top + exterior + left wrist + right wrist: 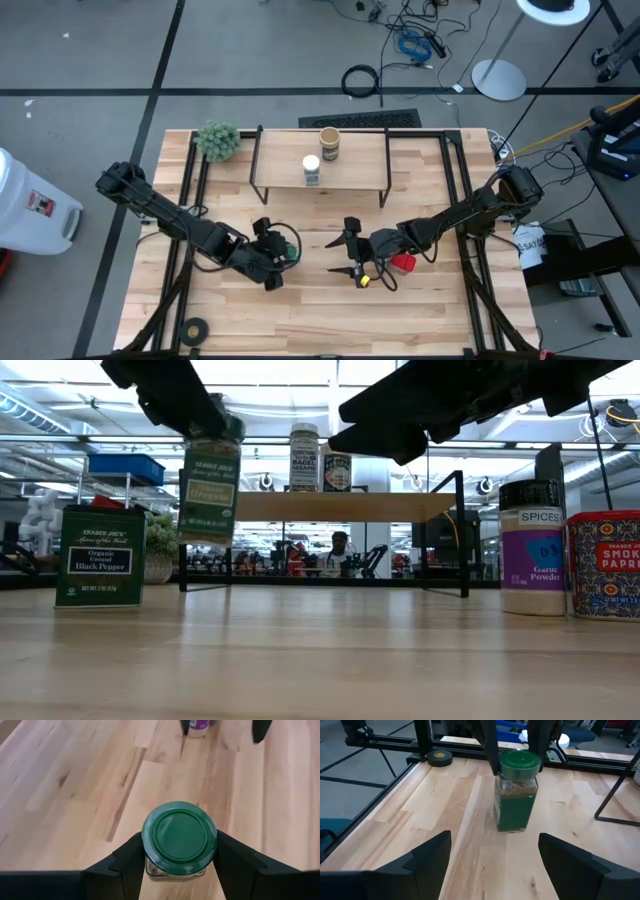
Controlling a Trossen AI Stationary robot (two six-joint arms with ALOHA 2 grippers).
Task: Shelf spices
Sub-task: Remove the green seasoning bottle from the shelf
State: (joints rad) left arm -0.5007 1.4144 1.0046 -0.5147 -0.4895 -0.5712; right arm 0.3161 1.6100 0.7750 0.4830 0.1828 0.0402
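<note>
My left gripper (283, 245) is shut on a green-lidded spice jar (516, 790), which hangs above the table's middle, in front of the shelf (320, 165). My right gripper (345, 250) stands open just right of the jar, its fingers level and pointing at it, touching nothing. On the shelf's top board stand a tan cylinder (330, 143) and a white-lidded jar (311, 170). A dark square tin (100, 555), a dark-lidded jar (532, 550) and a red tin (605, 565) stand on the tabletop on their bases. My left gripper pinches the jar's green lid (179, 832) between its two fingers (132, 857), one on each side of the rim. The fingers come slanting down from above. The jar hangs below them, slightly tilted, its base (205, 540) clear of the tabletop.
A fuzzy green plant ball (217, 140) sits at the far left beside the shelf. A black tape roll (193, 327) lies near the front left corner. Black frame rails (180, 250) run along both sides of the table. Bare wood lies in front of the grippers.
</note>
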